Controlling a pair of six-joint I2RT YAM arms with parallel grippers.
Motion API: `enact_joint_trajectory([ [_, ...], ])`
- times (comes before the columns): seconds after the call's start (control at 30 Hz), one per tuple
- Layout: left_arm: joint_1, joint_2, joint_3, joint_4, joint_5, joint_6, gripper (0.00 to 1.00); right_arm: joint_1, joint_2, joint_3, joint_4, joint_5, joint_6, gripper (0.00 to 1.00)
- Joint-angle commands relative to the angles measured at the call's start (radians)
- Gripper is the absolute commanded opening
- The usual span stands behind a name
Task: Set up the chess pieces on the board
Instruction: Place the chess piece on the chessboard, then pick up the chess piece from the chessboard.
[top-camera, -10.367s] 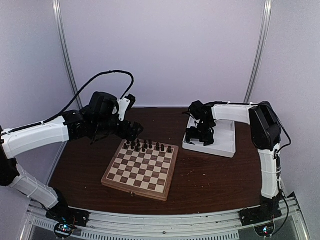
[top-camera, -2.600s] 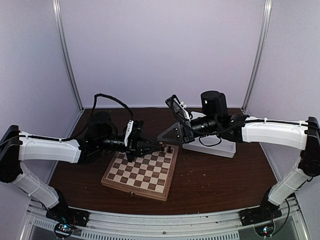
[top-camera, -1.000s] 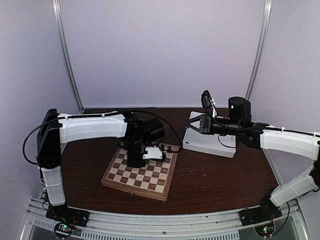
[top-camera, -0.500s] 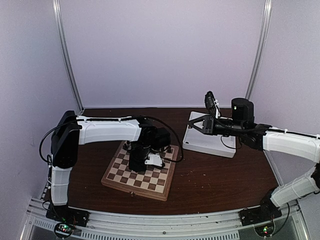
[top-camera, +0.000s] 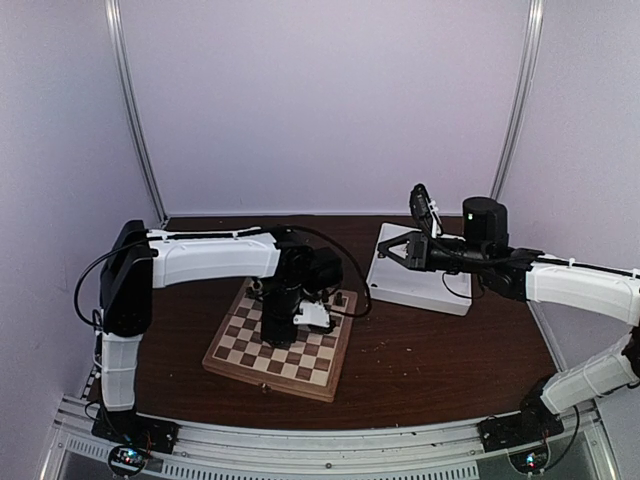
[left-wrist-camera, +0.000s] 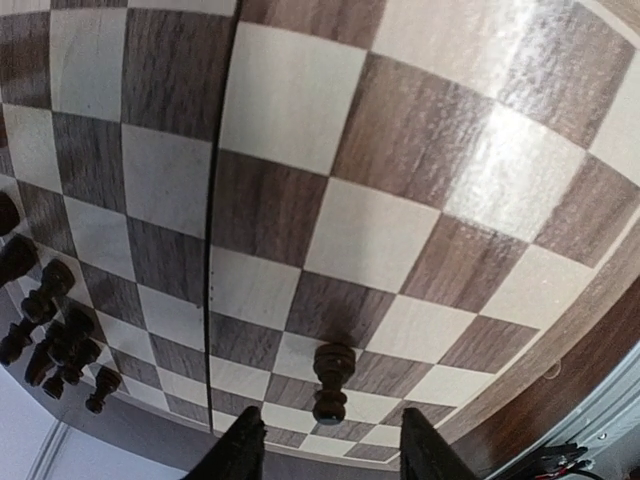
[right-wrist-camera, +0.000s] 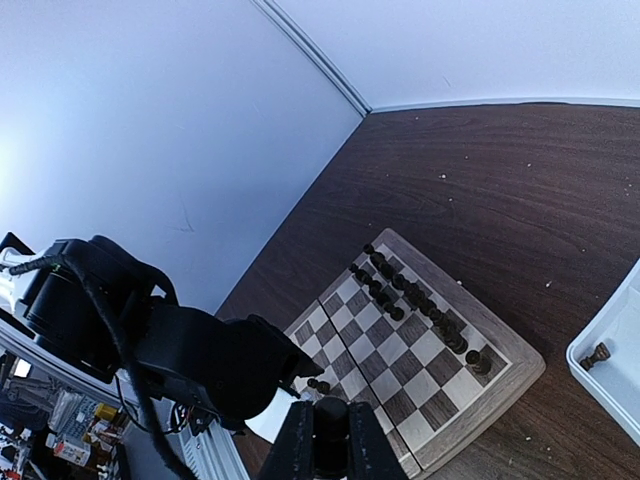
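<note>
Tally first: one board (top-camera: 318, 372), one white tray (top-camera: 440, 292), two arms, and chess pieces scattered between them. The board lies left of the middle of the table (top-camera: 430, 350), its corners turned slightly against the table's edges. The tray sits toward the far right corner, very close to the board.

On the board, a row of dark pieces (right-wrist-camera: 425, 305) runs along the side nearest the table's far edge, packed too tightly for an exact count. One lone dark figure (left-wrist-camera: 333, 378) stands upright on a square well away from that row. Only a corner of the tray shows in the right wrist view, and that corner holds one small brown piece (right-wrist-camera: 597, 352). The rest of the tray's contents cannot be made out.

Now the jaws. The left gripper (left-wrist-camera: 328, 432) points straight down over the board, fingers spread about a square apart, holding nothing. The lone dark figure stands just beyond the tips, in line with the gap, untouched. The right gripper (right-wrist-camera: 330, 428) hangs in the air above the tray's left end, toward the board. Its fingers are clamped tight on a single dark piece (right-wrist-camera: 331, 412), held clear of everything.
</note>
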Motion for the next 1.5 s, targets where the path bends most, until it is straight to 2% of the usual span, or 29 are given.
enact_joint_trajectory([
  [0.0, -0.005, -0.12, 0.019, 0.03, 0.102, -0.049, 0.54, -0.008, -0.015, -0.005, -0.018, 0.035, -0.032, 0.02],
  [0.07, -0.006, -0.18, -0.004, 0.063, 0.138, -0.077, 0.6, -0.008, -0.011, -0.005, -0.032, 0.037, -0.043, 0.02],
  [0.2, -0.003, -0.328, -0.112, 0.195, 0.163, -0.142, 0.77, -0.008, -0.005, -0.006, -0.044, 0.041, -0.065, 0.02],
  [0.27, 0.0, -0.408, -0.178, 0.278, 0.154, -0.186, 0.95, -0.008, -0.002, -0.006, -0.052, 0.045, -0.075, 0.02],
  [0.37, 0.013, -0.514, -0.272, 0.416, 0.073, -0.316, 0.98, -0.006, 0.0, -0.005, -0.061, 0.049, -0.094, 0.02],
  [0.47, 0.019, -0.579, -0.337, 0.488, -0.082, -0.558, 0.98, -0.003, 0.001, -0.006, -0.067, 0.057, -0.113, 0.02],
  [0.63, 0.038, -0.59, -0.388, 0.506, -0.043, -0.746, 0.98, 0.031, 0.017, -0.008, -0.11, 0.118, -0.172, 0.02],
  [0.77, 0.046, -0.554, -0.428, 0.52, -0.024, -0.835, 0.93, 0.107, 0.051, -0.002, -0.135, 0.197, -0.213, 0.02],
  [1.03, 0.067, -0.435, -0.44, 0.529, 0.035, -0.916, 0.6, 0.28, 0.18, -0.011, -0.048, 0.374, -0.231, 0.03],
  [1.27, 0.071, -0.368, -0.451, 0.542, 0.068, -0.937, 0.52, 0.363, 0.268, -0.017, 0.007, 0.472, -0.25, 0.03],
  [1.47, 0.072, -0.309, -0.462, 0.549, 0.097, -0.952, 0.46, 0.374, 0.297, -0.031, 0.045, 0.476, -0.237, 0.02],
])
